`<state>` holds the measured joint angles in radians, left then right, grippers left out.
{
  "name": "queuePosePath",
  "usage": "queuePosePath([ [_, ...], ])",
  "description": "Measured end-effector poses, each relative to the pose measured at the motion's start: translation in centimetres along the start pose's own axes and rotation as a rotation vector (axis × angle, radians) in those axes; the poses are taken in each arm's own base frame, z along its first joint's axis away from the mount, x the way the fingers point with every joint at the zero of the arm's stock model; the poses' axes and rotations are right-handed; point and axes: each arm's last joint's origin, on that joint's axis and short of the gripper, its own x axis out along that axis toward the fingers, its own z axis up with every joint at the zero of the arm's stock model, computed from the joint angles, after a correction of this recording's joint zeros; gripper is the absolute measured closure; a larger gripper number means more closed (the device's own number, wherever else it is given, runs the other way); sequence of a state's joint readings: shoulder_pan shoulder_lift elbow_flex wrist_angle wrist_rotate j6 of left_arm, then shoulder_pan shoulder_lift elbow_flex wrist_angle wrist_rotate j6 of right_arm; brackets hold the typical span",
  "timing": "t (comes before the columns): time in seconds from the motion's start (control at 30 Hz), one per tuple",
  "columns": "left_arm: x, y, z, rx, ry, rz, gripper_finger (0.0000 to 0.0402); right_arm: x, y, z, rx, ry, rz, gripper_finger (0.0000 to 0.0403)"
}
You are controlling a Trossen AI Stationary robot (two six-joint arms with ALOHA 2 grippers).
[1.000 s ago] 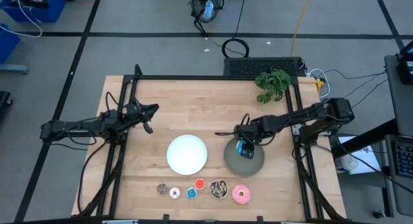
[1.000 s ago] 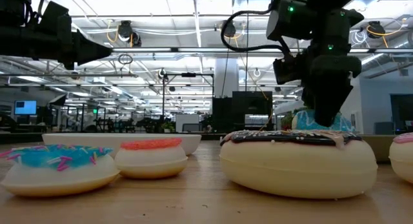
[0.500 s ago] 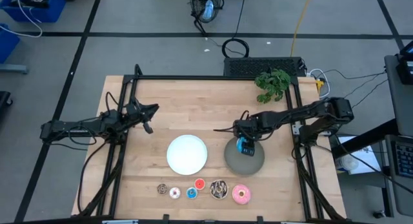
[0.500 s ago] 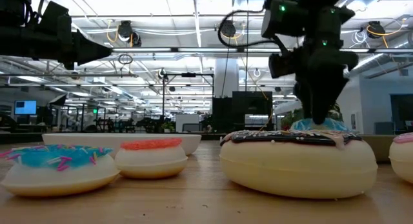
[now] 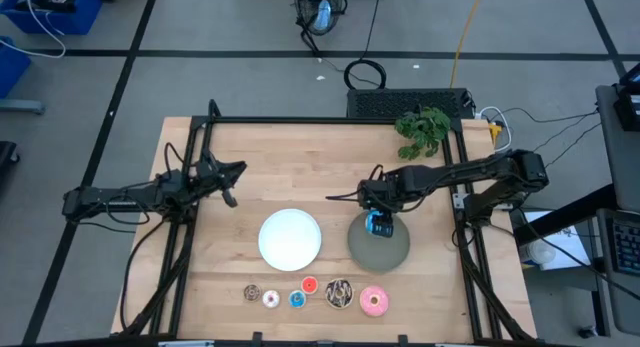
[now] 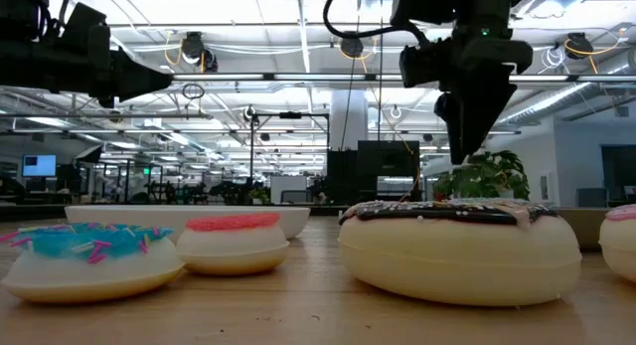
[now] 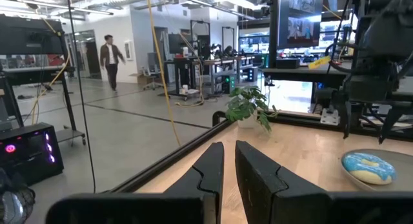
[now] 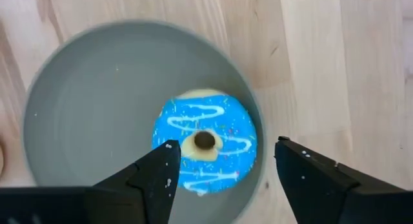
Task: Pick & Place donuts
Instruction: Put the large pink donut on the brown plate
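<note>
A row of six donuts lies along the table's near edge, well apart from both grippers: a tiny brown one [image 5: 252, 293], a tiny white one [image 5: 271, 299], a tiny blue one [image 5: 297, 300], a tiny red one [image 5: 309, 285], a dark sprinkled one [image 5: 339, 294] and a pink one [image 5: 373, 301]. In the low view the tiny blue, tiny red and dark ones fill the foreground, with the pink one cut off at the edge.

Farther in, the right gripper [image 5: 377, 209] hangs directly above the grey plate [image 5: 392, 249], its fingers [image 8: 151, 175] spread wide and holding nothing. Straight below it, between the fingertips in the right wrist view, the big blue donut [image 8: 205, 141] lies flat in the plate, close to the rim on the gripper's side, clear of both fingers. The white plate [image 5: 290, 238] sits beside the grey one, on the side toward the left arm.

The left gripper [image 5: 229, 183] hovers over bare wood, well away from plates and donuts, its fingers [image 7: 210, 172] nearly together with a thin gap, gripping nothing. Beyond the right gripper, a small plant [image 5: 422, 132] stands at the table's far edge
</note>
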<state>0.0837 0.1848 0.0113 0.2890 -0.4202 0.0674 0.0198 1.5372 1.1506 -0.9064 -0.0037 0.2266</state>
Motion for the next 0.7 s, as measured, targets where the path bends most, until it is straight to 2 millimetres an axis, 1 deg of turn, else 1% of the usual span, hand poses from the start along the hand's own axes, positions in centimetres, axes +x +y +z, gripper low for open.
queuePosePath([
  [0.13,0.0,0.0,0.0,0.006,0.000,0.000,0.0357,-1.0,0.4,-0.2,0.017,0.049,-0.026,0.0186],
  [0.23,0.0,0.0,0.0,0.006,0.000,0.000,0.0357,-2.5,1.3,0.0,0.037,0.041,-0.079,0.0219],
  [0.3,0.0,0.0,0.0,0.006,0.000,0.000,0.0357,-3.7,2.5,0.1,0.027,0.017,-0.102,0.0252],
  [0.37,0.0,0.0,0.0,0.006,0.000,0.000,0.0357,-4.8,3.8,0.1,0.006,-0.008,-0.109,0.0294],
  [0.47,0.0,0.0,0.0,0.001,-0.002,0.000,0.0357,-5.5,5.7,-0.3,-0.051,-0.034,-0.083,0.0368],
  [0.5,0.0,0.0,0.0,0.000,-0.003,0.000,0.0357,-5.6,6.3,-0.5,-0.066,-0.038,-0.077,0.0385],
  [0.53,0.0,0.0,0.0,0.000,-0.004,0.000,0.0357,-5.7,6.9,-0.7,-0.074,-0.043,-0.071,0.0392],
  [0.7,0.0,0.0,0.0,0.000,-0.003,0.000,0.0357,-6.0,9.1,-1.9,-0.065,-0.069,-0.087,0.0395],
])
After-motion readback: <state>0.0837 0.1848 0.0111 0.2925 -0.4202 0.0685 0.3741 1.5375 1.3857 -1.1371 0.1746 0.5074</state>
